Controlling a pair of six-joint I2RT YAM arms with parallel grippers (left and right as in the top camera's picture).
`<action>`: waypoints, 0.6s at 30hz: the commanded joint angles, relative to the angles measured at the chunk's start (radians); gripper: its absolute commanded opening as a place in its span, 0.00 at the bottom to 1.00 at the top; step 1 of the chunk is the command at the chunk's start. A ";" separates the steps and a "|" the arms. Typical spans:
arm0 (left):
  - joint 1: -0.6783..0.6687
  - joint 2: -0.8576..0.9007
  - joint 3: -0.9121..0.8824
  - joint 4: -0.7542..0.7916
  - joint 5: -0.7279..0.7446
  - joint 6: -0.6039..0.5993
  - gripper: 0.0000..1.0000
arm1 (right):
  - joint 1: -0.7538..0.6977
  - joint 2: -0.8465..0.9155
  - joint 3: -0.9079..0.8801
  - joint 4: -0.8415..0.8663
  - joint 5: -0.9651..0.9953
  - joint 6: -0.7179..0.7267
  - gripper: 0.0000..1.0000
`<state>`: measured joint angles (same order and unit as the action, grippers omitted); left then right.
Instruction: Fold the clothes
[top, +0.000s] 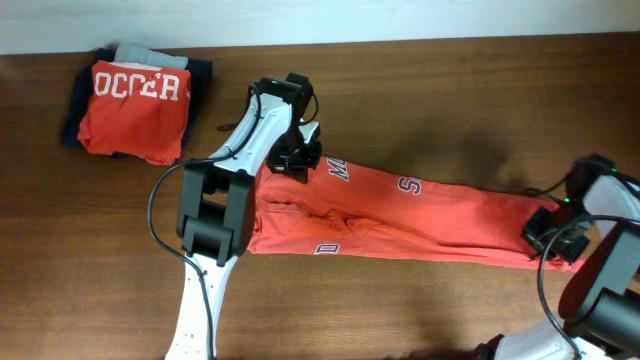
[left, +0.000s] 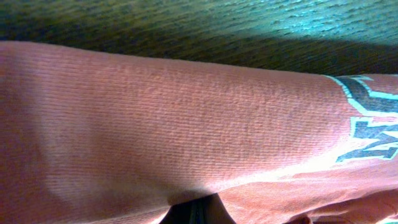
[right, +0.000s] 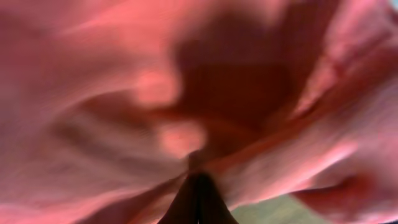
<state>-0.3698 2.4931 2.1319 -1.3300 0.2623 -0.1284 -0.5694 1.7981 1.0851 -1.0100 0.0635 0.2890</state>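
The counter (top: 450, 110) carries the shirt (top: 440, 215), stretched in a long band. The left arm (top: 215, 210) reaches over the shirt's left end; the right arm (top: 610, 270) bends in at its right end. A folded stack (top: 135, 100) lies up-left of the shirt. The left gripper (top: 297, 162) is clenched on the shirt's upper left edge, and the right gripper (top: 548, 238) on its right tip.

I count one stretched-out red shirt (top: 420, 215) on one table (top: 450, 90), and two arms, the left arm (top: 225, 190) and the right arm (top: 610, 265). At ten o'clock sits one pile (top: 135, 100) of folded clothes, three layers showing: orange, grey, navy.
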 joint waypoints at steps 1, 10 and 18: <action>0.021 0.006 0.010 0.002 -0.019 0.002 0.02 | -0.049 -0.008 -0.008 -0.015 0.019 0.050 0.04; 0.053 0.006 0.010 0.002 -0.018 0.002 0.02 | -0.102 -0.024 0.020 -0.050 0.021 0.068 0.04; 0.060 0.006 0.010 -0.002 -0.019 0.002 0.02 | -0.142 -0.055 0.113 -0.074 0.030 0.068 0.04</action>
<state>-0.3191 2.4931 2.1319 -1.3312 0.2623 -0.1280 -0.6880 1.7798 1.1637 -1.0740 0.0643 0.3408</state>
